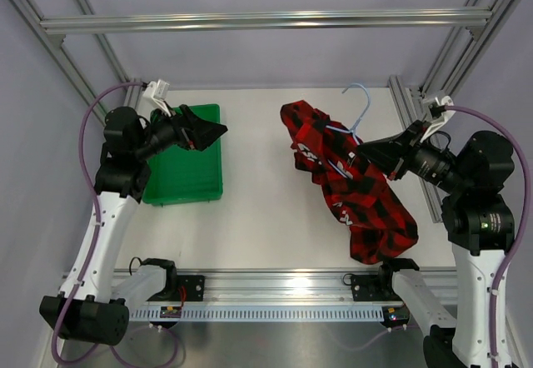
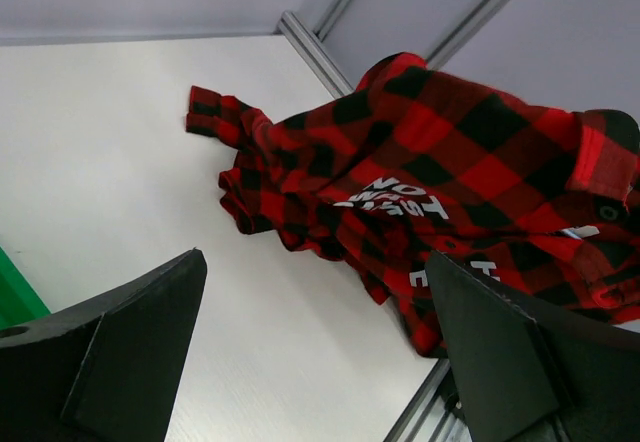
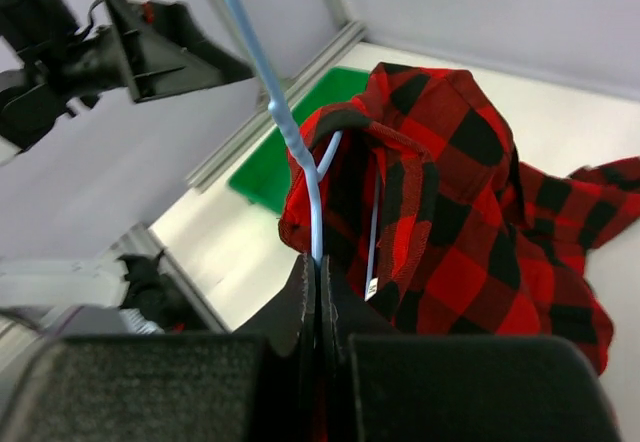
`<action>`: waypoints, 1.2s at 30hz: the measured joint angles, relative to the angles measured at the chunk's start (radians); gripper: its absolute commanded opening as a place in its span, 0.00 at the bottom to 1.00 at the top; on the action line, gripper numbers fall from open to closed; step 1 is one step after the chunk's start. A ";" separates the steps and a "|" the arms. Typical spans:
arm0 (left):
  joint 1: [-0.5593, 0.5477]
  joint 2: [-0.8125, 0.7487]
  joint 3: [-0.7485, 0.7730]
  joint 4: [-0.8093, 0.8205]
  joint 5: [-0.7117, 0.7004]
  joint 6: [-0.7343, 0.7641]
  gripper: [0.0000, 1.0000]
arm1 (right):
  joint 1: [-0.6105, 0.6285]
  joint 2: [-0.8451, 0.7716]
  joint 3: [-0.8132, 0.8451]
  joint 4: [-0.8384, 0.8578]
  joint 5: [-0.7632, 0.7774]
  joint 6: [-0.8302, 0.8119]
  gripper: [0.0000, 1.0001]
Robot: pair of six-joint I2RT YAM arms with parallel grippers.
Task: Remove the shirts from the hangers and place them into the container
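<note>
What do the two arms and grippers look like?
The left arm and right arm have white links, black joint housings and looping purple cables. The left gripper and right gripper carry black wedge-shaped fingers.

Shirt w/ hanger R; green tray L.

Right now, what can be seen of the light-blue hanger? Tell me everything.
The hanger is thin light-blue wire with a hooked top. It is tilted, with the hook toward the far side of the table. Its lower part is hidden inside the red-and-black plaid shirt, which hangs from it down onto the table. The right claw is shut on the wire at the collar. Nothing else appears to touch it.
</note>
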 measured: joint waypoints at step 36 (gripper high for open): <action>-0.111 0.099 -0.046 0.429 0.274 -0.204 0.79 | 0.000 -0.139 -0.092 0.149 -0.316 0.263 0.00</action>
